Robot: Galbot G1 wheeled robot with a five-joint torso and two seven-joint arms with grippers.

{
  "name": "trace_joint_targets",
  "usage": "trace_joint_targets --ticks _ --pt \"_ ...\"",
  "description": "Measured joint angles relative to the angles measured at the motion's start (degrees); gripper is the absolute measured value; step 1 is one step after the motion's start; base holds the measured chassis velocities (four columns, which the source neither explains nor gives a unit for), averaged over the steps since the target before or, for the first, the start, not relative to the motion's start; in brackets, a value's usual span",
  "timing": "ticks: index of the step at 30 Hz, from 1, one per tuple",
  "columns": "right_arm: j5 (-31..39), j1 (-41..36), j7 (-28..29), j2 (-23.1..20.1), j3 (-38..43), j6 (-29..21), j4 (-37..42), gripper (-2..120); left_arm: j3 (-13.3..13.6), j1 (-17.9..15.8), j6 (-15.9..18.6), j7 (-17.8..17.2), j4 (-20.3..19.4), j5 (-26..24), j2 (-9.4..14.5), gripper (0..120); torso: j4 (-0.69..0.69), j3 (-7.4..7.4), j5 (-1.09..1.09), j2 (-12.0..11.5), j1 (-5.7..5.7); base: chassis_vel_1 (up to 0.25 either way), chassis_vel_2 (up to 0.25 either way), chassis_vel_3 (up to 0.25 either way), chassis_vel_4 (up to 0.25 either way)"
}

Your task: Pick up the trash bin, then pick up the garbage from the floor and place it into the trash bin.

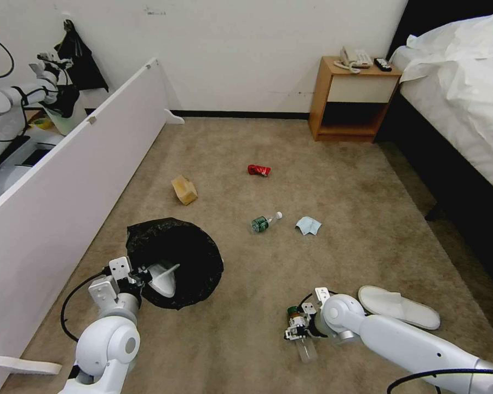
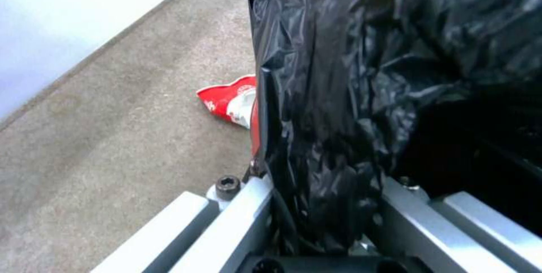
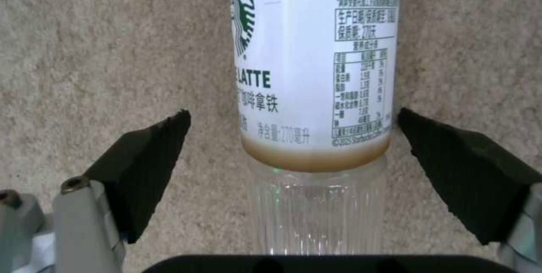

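Right gripper point(image 1: 300, 335) is down at the carpet with a latte bottle point(image 3: 314, 95) lying between its spread pads point(image 3: 141, 171), one pad on each side of the barrel and neither touching it. Its jaws are released, gripping nothing. The bottle's long axis runs straight out from the palm, so the pads face its round sides squarely; my judgement is that closing alone would take it, with no turning needed. Its clear ribbed end lies toward the palm and the labelled end farther out.

Left gripper point(image 1: 148, 273) is clenched on the rim of the bin point(image 1: 194, 262), its fingers pinching the black liner point(image 2: 350, 95), with a sliver of red bin wall beside them. The bin sits across the carpet from the bottle, well apart, so the right arm is plainly the nearer one to this piece.

Other garbage lies farther out on the carpet point(image 1: 339, 180): a slipper point(image 1: 400, 307) just beside the right arm, a green-labelled bottle point(image 1: 265, 221) and blue cloth point(image 1: 308, 225) mid-floor, then a tan bag point(image 1: 184, 189) and red can point(image 1: 258, 170). A red-white cup point(image 2: 228, 101) lies next to the bin. A white panel point(image 1: 76, 164) borders the carpet's left edge, a nightstand point(image 1: 353, 98) and bed point(image 1: 460, 93) the far right corner.
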Motion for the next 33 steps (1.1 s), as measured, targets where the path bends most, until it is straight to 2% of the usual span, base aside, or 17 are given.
trace_joint_targets --ticks 6,8,12,13,17,28,33 --pt "-0.18 -0.03 0.06 -0.15 0.18 -0.01 0.03 79 0.02 0.02 -0.07 0.00 0.01 -0.02 0.02 0 -0.03 -0.01 -0.06 0.00 0.00 0.000 0.000 0.000 0.000" --pt "-0.36 0.06 0.22 -0.16 0.32 -0.05 -0.12 68 -0.03 0.14 -0.12 0.02 -0.02 -0.09 0.08 0 -0.05 -0.02 -0.10 0.01 -0.01 0.000 0.000 0.000 0.000" --pt "-0.40 0.11 0.29 -0.12 0.33 -0.06 -0.23 60 -0.12 0.22 -0.15 0.06 -0.10 -0.13 0.14 0 -0.06 -0.02 -0.10 0.01 -0.01 0.000 0.000 0.000 0.000" --pt "-0.43 0.13 0.35 0.01 0.34 -0.06 -0.42 51 -0.21 0.32 -0.17 0.09 -0.21 -0.16 0.18 0 -0.06 -0.02 -0.11 0.02 -0.01 0.000 0.000 0.000 0.000" --pt "-0.49 0.15 0.41 0.28 0.33 -0.06 -0.71 42 -0.28 0.45 -0.20 0.15 -0.37 -0.22 0.28 0 -0.04 -0.03 -0.09 0.03 -0.01 0.000 0.000 0.000 0.000" --pt "-0.53 0.25 0.42 0.71 0.26 -0.07 -1.25 39 -0.08 0.36 -0.21 0.20 -0.48 -0.47 0.56 0 -0.03 -0.02 -0.05 0.04 -0.01 0.000 0.000 0.000 0.000" --pt "-0.63 0.13 0.41 0.25 0.40 0.06 -0.65 39 0.38 0.27 -0.22 0.21 -0.48 -0.45 0.63 0 0.01 0.02 0.05 0.00 -0.01 0.000 0.000 0.000 0.000"
